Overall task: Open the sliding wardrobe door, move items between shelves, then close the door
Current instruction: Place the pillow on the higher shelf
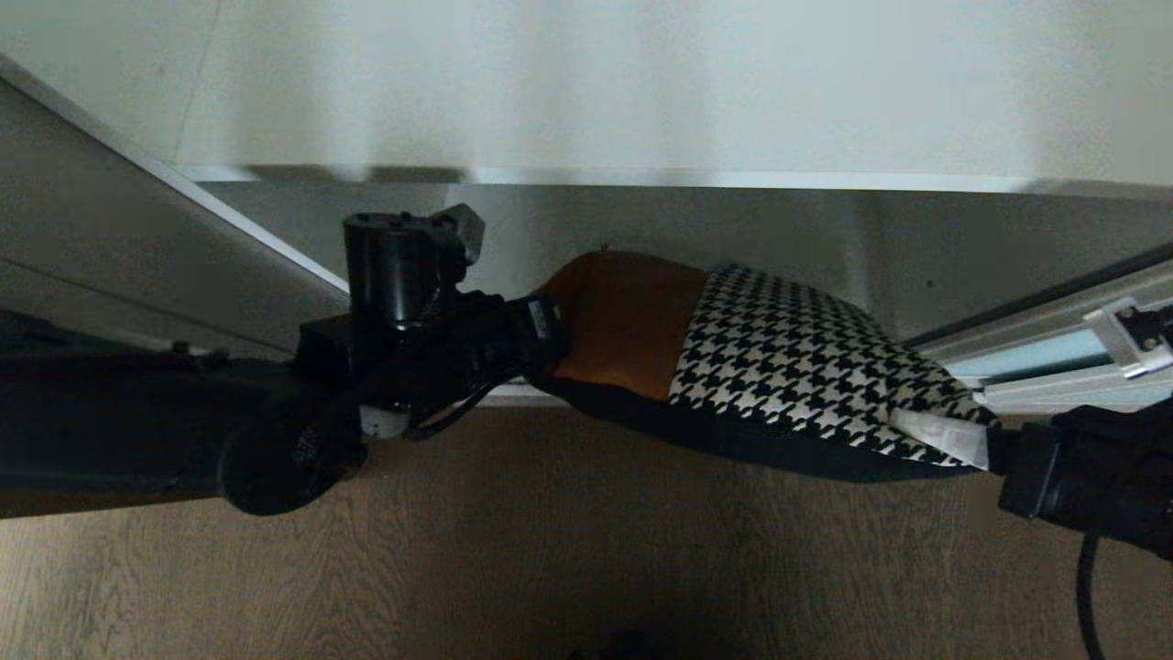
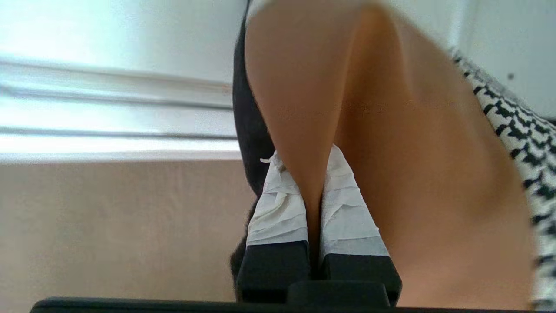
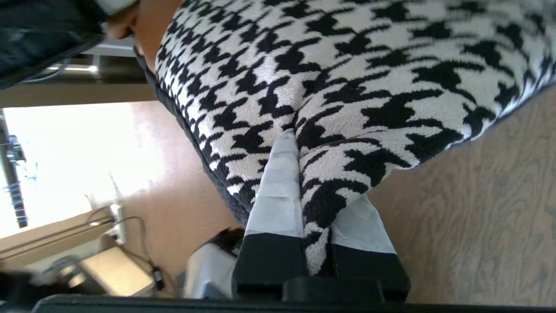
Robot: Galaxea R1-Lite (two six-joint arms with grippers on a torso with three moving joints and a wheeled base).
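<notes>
I hold the cushion in the air in front of the shelf, my left gripper pinching its brown corner, my right gripper its houndstooth corner. Placing it and closing the door remain, I think.
</notes>
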